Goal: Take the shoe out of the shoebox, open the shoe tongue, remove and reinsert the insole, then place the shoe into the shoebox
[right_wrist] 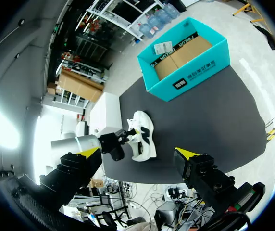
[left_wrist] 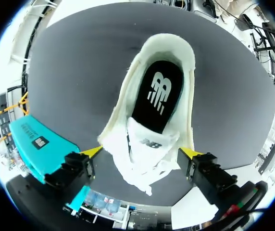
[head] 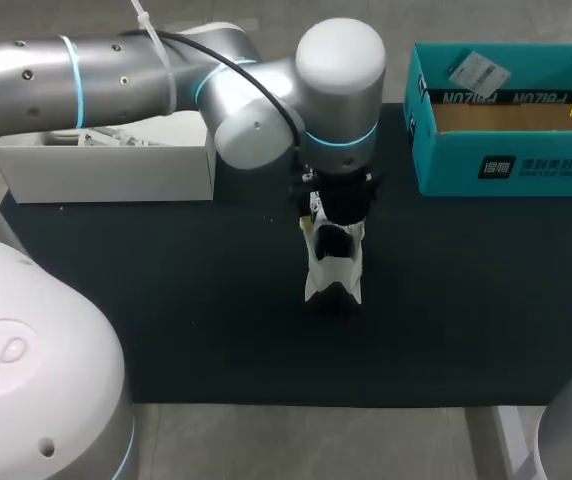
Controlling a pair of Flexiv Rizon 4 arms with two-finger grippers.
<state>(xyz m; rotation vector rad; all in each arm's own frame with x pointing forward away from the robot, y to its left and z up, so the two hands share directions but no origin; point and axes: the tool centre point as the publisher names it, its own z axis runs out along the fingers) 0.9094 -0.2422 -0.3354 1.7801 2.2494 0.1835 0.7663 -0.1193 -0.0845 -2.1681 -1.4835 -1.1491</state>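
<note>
White open box (head: 101,170) sits far left on the desk (head: 166,310); what is inside it we cannot make out. Our left arm (head: 116,70) comes in from the left and reaches to the desk's middle, pointing down over the shoe (head: 333,262).

In the left wrist view the left hand (left_wrist: 141,151) is spread wide. One yellow fingertip (left_wrist: 93,151) is at one side of the shoe's front part and the other is at the opposite side, with no grip on the shoe. The shoe is white and lies on the dark desk near the middle, heel opening pointing away from the hand. The white tongue (left_wrist: 147,142) is flopped back toward the hand, leaving the mouth wide open. The black insole (left_wrist: 157,96) lies inside the shoe.

The teal shoebox (head: 511,165) stands far right, well apart from the shoe, open on top with a brown cardboard floor. A paper tag (head: 478,72) lies at its far rim.

The right hand (right_wrist: 136,154) is high above the desk's near side, fingers far apart and holding nothing.
</note>
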